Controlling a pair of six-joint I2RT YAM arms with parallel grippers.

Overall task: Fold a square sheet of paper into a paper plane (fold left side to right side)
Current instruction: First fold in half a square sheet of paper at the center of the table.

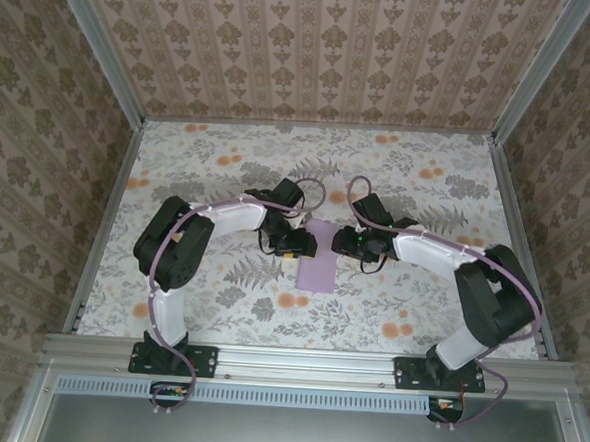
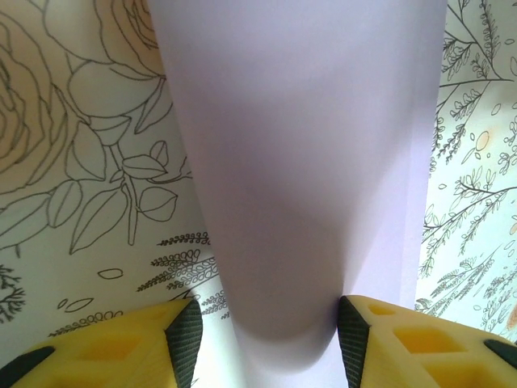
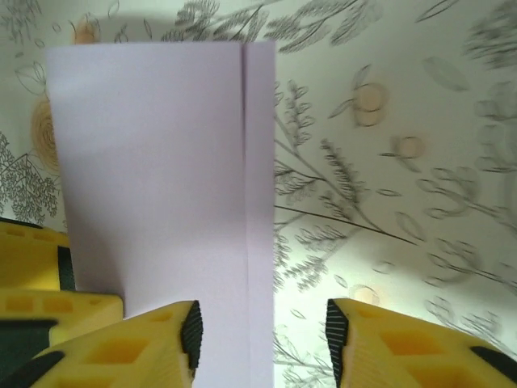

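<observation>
The left gripper [image 1: 294, 244] sits at the left edge of the pale lilac rectangle of folded paper, the paper plane [image 1: 319, 266] in the making. Its jaws stand apart, astride the paper's rounded bend. One pad [image 2: 353, 335] touches the bend, and the other pad [image 2: 187, 339] sits just beside it with a sliver of print showing between, so I read this as straddling rather than clamping.

The paper lies flat on the flower-and-fern printed table cover [image 1: 426, 209], between the two grippers. It looks like the left-over-right fold is laid across but not creased, since the bend swells up softly with no sharp line. In the right wrist view the upper layer stops short of the lower one, leaving a narrow strip bare along one long side (a slight mismatch, not a tear). No pointed nose is formed yet.

The right gripper [image 3: 262, 335] hangs over the paper's far side with its jaws apart and nothing held, and the paper's edge runs beneath the gap.

The next move probably calls for pressing the bend flat along its length while the free edges stay aligned.
</observation>
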